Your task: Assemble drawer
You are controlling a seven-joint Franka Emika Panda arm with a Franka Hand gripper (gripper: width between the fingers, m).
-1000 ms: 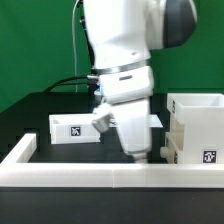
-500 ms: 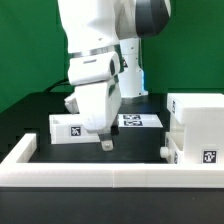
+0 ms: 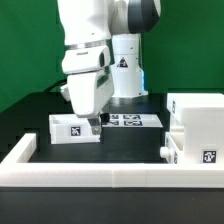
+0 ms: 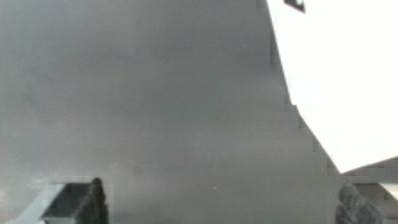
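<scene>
The tall hollow white shell (image 3: pixel 196 118) stands at the exterior view's right, with a low tagged tray (image 3: pixel 200 154) in front of it. A second shallow white tray (image 3: pixel 72 129) with a square tag lies at the left. My gripper (image 3: pixel 93 126) hangs over the table beside that tray's right end. In the wrist view my gripper (image 4: pixel 222 205) is open, with both fingertips (image 4: pixel 75 202) wide apart and only dark table between them. A white part (image 4: pixel 338 80) fills one side of that view; I cannot tell which part it is.
The long low white border rail (image 3: pixel 110 176) runs along the front and up the left side. The marker board (image 3: pixel 130 120) lies flat behind my gripper, in front of the arm's base. A small white knob (image 3: pixel 165 150) sits beside the right tray.
The arm has swung from near the shell at the exterior view's right over to the left tray. The trays and shell have not moved.
</scene>
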